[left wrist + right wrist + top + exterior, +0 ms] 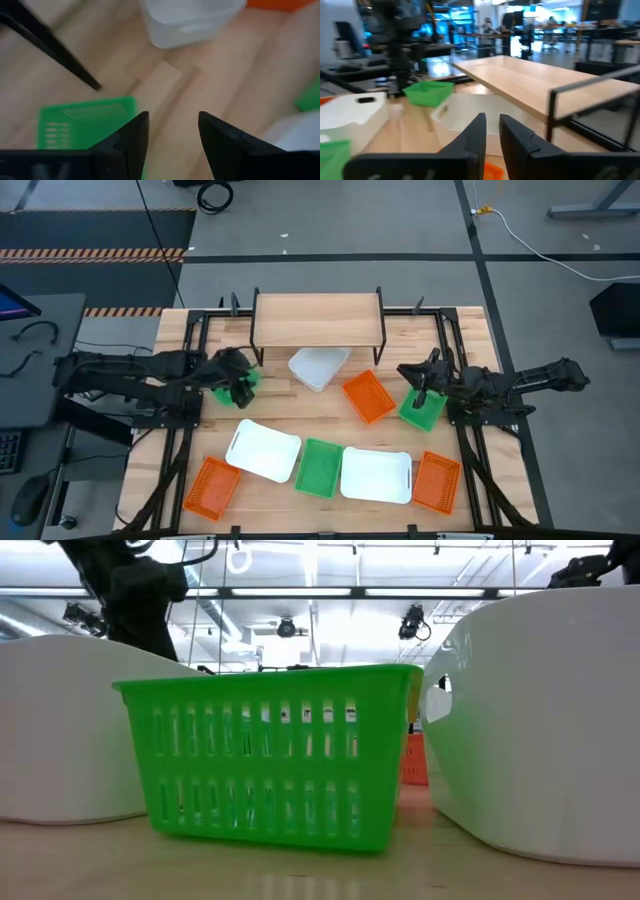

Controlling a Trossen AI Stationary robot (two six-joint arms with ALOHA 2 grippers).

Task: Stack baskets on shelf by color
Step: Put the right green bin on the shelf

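Hovering with fingers spread and empty, the left hand (172,135) hangs over a perforated green plastic basket (82,122) on the wooden counter (330,415), beside the plank-topped shelf (317,319); the right hand (491,132), narrowly parted, holds nothing.

No legible text, labels or numbers anywhere.

**Both arms reach inward, nothing held**

The left arm stretches in from the left side, its gripper (240,385) hanging over the rear left of the table with the jaws standing apart and nothing between them. The right arm extends in from the right side, its gripper (418,385) over the rear right, jaws parted only by a narrow gap, nothing between them.
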